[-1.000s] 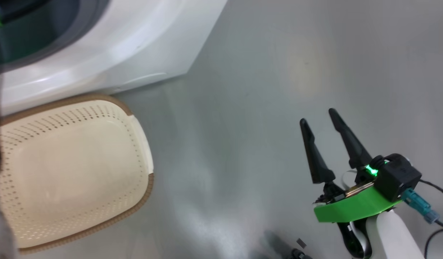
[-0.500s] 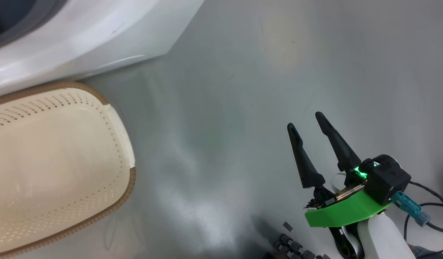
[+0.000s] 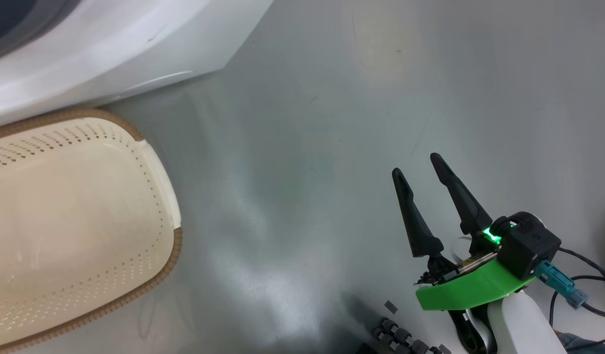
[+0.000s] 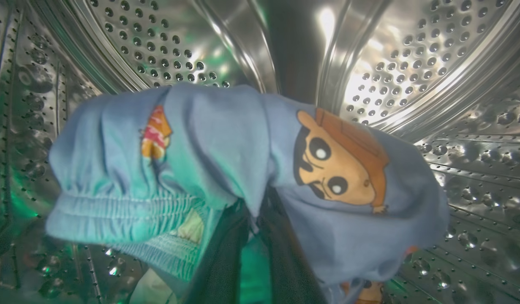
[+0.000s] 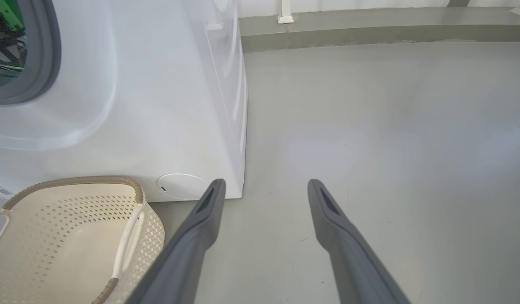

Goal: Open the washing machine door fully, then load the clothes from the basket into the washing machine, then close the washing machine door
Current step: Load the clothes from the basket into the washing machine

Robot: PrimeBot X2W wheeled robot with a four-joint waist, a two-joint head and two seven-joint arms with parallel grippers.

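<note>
Inside the washing machine's perforated steel drum [image 4: 412,50], my left gripper [image 4: 255,215] is shut on the clothes [image 4: 226,135]. They are light blue fabric with orange-brown cartoon figures, draped over the two dark fingers [image 4: 226,261] and hiding their tips. The cream basket [image 3: 177,246] sits on the floor in front of the white washing machine [image 3: 110,44], with nothing in the part I can see. My right gripper [image 3: 415,164] hangs open over bare floor to the basket's right. The right wrist view shows the basket [image 5: 74,180], the washing machine [image 5: 158,105] and that open right gripper [image 5: 266,182]. The door is out of view.
Grey floor [image 3: 307,147] stretches between the basket and my right arm. Cables [image 3: 577,290] and dark connectors [image 3: 400,337] lie at the lower right. The washer's grey seal [image 5: 53,55] and a round cover [image 5: 183,185] show, with a kerb [image 5: 369,31] at the far wall.
The head camera has swung, so the basket and washer sit further left in the picture, and the dark arm part at the left edge has left it. My right gripper holds the same open pose.
</note>
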